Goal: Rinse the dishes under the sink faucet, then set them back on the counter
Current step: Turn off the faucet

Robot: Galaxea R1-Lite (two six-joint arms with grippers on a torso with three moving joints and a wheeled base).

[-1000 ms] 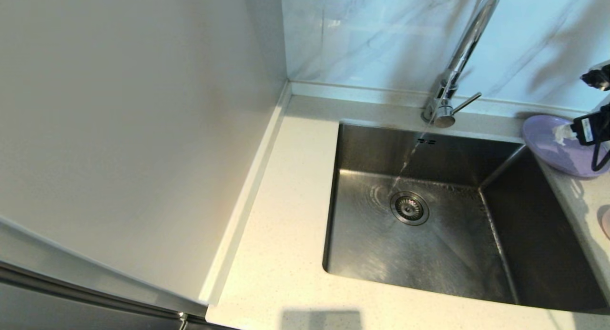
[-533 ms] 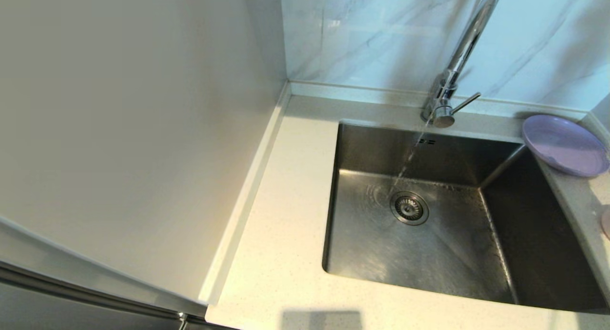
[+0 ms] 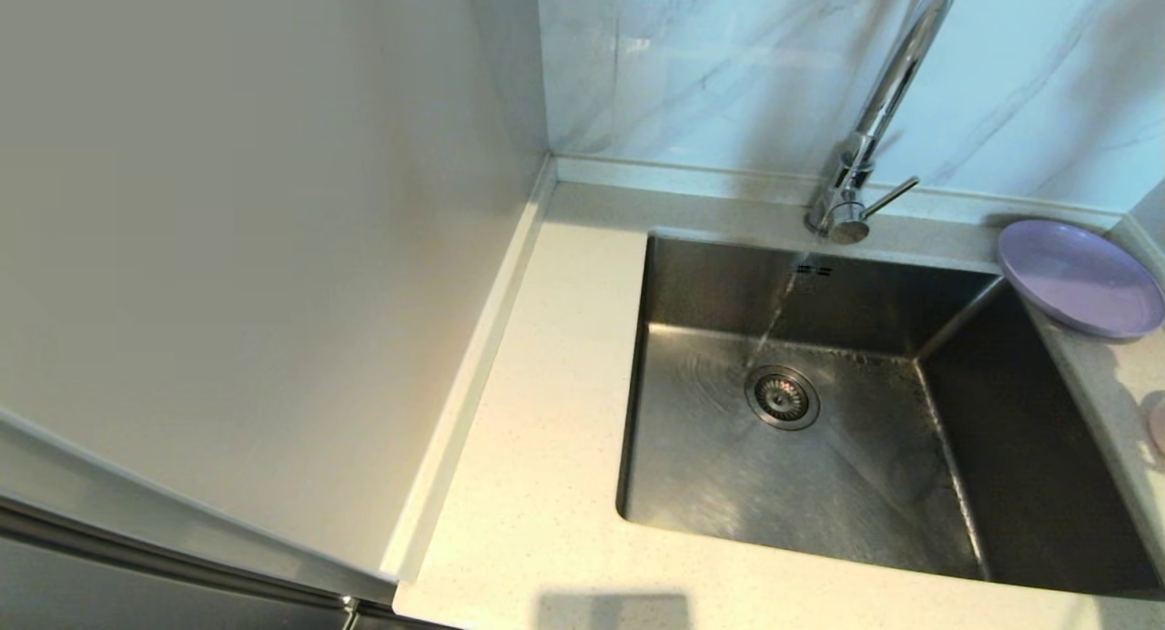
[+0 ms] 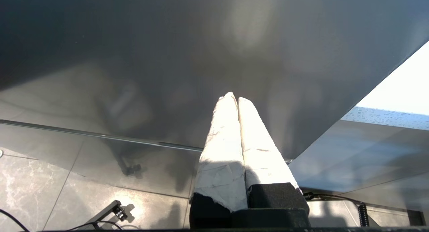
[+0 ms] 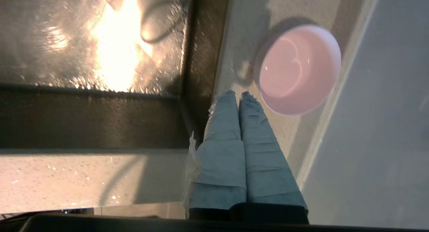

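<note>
The lilac plate (image 3: 1080, 278) lies on the cream counter (image 3: 546, 411) at the sink's back right corner. The pink bowl (image 5: 296, 68) rests on the counter strip right of the basin; only its edge (image 3: 1158, 422) shows in the head view. The chrome faucet (image 3: 869, 129) runs a thin stream into the steel sink (image 3: 801, 411) near the drain. My right gripper (image 5: 237, 93) hovers shut and empty just short of the bowl, outside the head view. My left gripper (image 4: 233, 97) is parked low beside a dark cabinet front, shut and holding nothing.
A grey-white wall panel (image 3: 227, 248) rises at the left of the counter and a marble backsplash (image 3: 728, 66) stands behind the sink. A grey wall (image 5: 385, 124) borders the narrow counter strip beside the bowl. The drain strainer (image 3: 781, 397) sits mid-basin.
My right gripper was over the lilac plate a second ago and has since pulled back out of the head view. The plate stays on the counter. Water keeps running.
</note>
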